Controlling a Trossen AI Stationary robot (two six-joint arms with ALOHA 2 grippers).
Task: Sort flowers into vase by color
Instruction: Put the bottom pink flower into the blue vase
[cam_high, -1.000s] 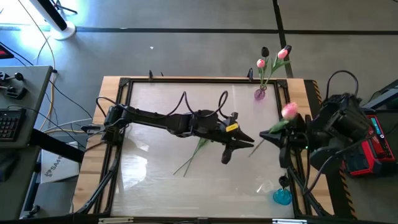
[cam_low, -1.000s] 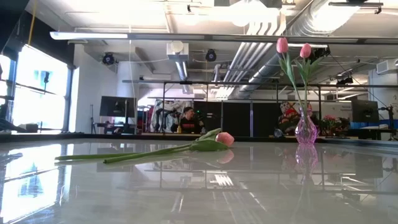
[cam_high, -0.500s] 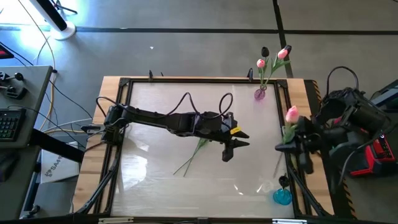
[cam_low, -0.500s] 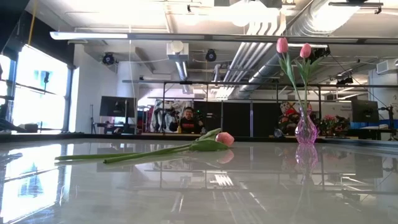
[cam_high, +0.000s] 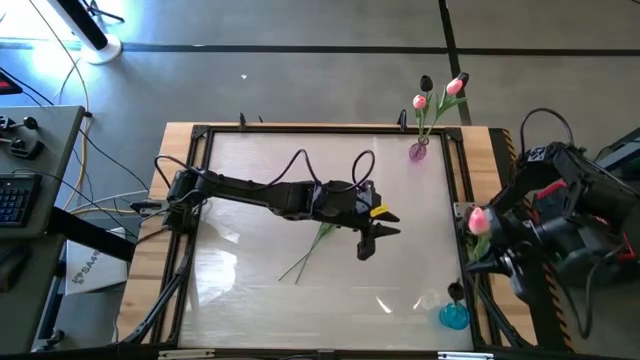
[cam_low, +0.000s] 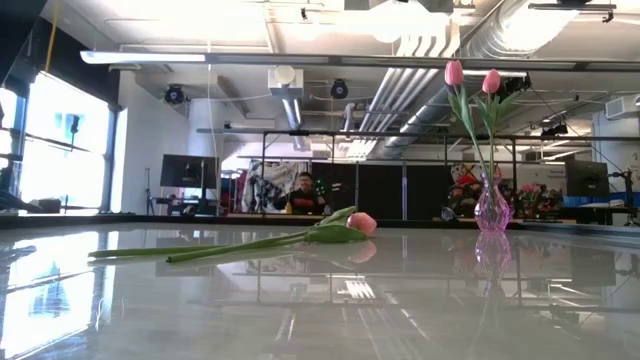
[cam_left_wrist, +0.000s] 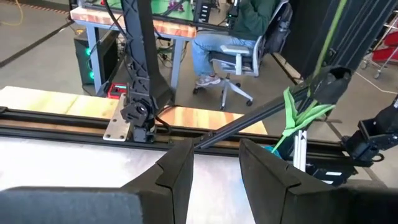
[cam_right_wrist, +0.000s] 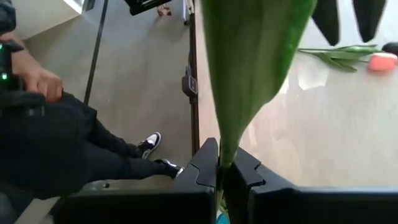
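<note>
Clearly the main risk lay with the right gripper (cam_right_wrist: 225, 180), which sat past the right edge of the glossy white table (cam_high: 250, 300), its fingers pinched narrowly on the thin green stem of a pink-headed artificial tulip (cam_high: 478, 219). The grip was low on the stem, so the long leaf and head stood well beyond the jaws; swung quickly, the flower could pivot or slip in the pinch and miss a narrow vase neck. It also hung nearer the small blue glass vase (cam_high: 453, 316) at the table's near right corner than the small pink glass vase (cam_high: 418, 151) at the far right, which already held pink tulips and one dark one, so a wrong-colour drop seemed possible. The left gripper (cam_high: 366, 243) hovered over mid-table, jaws parted and empty, just beside another pink tulip lying flat (cam_high: 318, 240)
</note>
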